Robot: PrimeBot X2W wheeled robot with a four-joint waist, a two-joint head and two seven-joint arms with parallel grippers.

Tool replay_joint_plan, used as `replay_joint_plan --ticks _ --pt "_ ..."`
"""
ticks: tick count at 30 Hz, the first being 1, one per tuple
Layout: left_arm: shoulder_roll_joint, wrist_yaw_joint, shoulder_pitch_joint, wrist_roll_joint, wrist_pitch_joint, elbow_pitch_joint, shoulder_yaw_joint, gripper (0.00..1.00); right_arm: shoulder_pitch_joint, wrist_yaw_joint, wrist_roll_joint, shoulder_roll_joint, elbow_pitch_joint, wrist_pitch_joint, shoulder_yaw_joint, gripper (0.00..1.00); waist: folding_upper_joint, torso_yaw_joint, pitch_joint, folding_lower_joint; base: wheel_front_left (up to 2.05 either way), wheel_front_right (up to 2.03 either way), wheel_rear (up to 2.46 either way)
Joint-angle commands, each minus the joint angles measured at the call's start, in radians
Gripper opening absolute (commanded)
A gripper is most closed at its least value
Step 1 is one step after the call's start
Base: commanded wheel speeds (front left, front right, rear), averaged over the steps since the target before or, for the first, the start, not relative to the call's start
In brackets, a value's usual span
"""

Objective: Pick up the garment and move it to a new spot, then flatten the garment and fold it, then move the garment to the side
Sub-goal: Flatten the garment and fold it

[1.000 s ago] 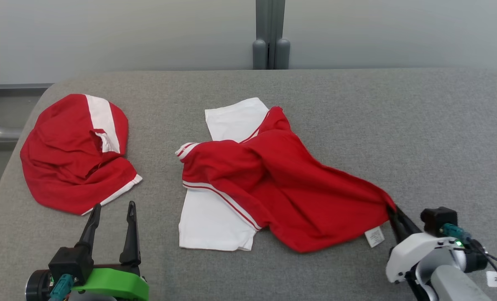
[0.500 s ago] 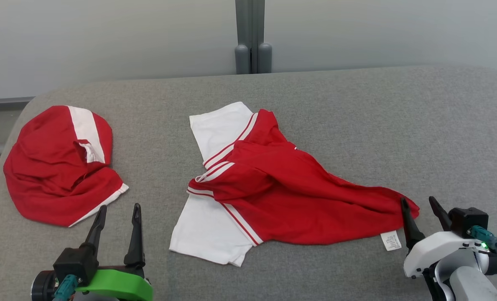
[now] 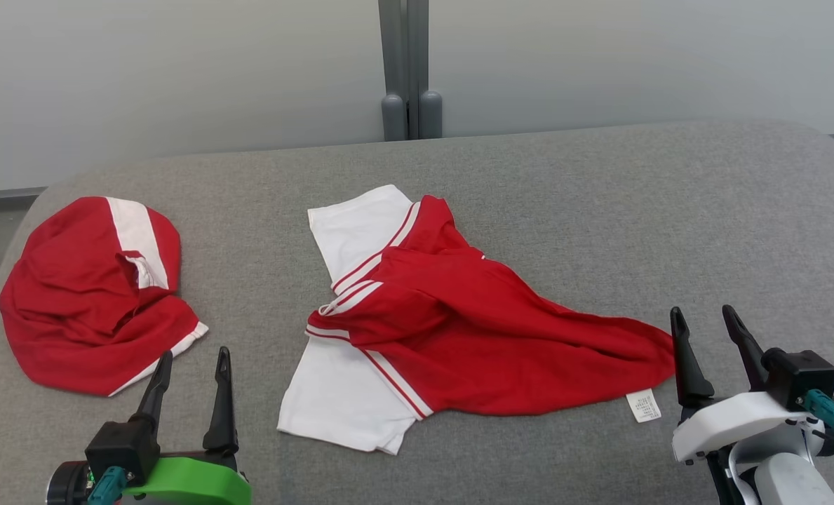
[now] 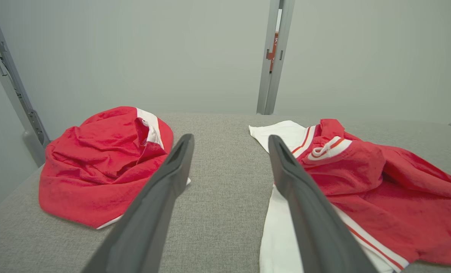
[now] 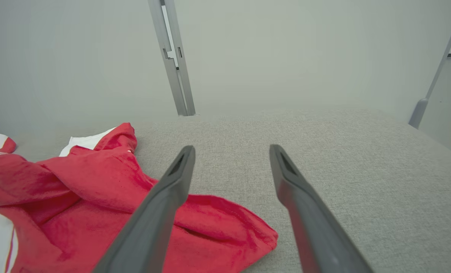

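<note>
Garment (image 3: 459,330) lies crumpled at the middle of the grey table (image 3: 599,196). Its red body is bunched and drawn out to a point toward the right, and a white panel (image 3: 339,400) shows beneath it at the near left. A care label (image 3: 644,405) is seen at the near-right hem. A second red garment (image 3: 87,294) is heaped at the left, well apart.

Right gripper (image 3: 701,312): jaws spread, nothing between them. It is placed just right of the red point, apart from the cloth.
Left gripper (image 3: 193,354): jaws likewise spread and empty, at the near edge, between the two heaps.

Step judged in hand: flattening. The relocation appears done, and no fold is made yet.

Notes for doing it well:
- Two opposite corners are best taken at once: the hem corner by the label with the right gripper, the near-left white corner with the left.
- A single layer should be pinched. The red is doubled over the white, so a deep bite is likely to trap both.
- The pull should be directed outward and kept low, so the cloth is drawn taut over the table rather than lifted into a fresh bunch.
- The striped band (image 3: 350,298) at the middle looks twisted, and a separate tug is probably needed there.
- The left heap should be kept out of the left arm's path.
</note>
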Motion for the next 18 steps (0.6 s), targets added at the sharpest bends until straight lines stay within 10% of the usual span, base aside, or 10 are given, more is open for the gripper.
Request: replay_joint_plan --ticks 1,18 --pt "0.0 -0.003 0.011 0.011 0.0 -0.003 0.007 1.0 0.022 -0.002 -0.009 0.003 -0.026 -0.001 -0.003 1.0 0.0 -0.003 -0.004 0.0 0.0 0.0 0.0" --pt "0.001 -0.003 0.023 0.016 0.0 -0.006 0.024 1.0 0.134 -0.002 0.005 0.034 -0.249 -0.001 0.056 1.0 0.0 -0.012 -0.021 0.0 0.0 0.0 0.0"
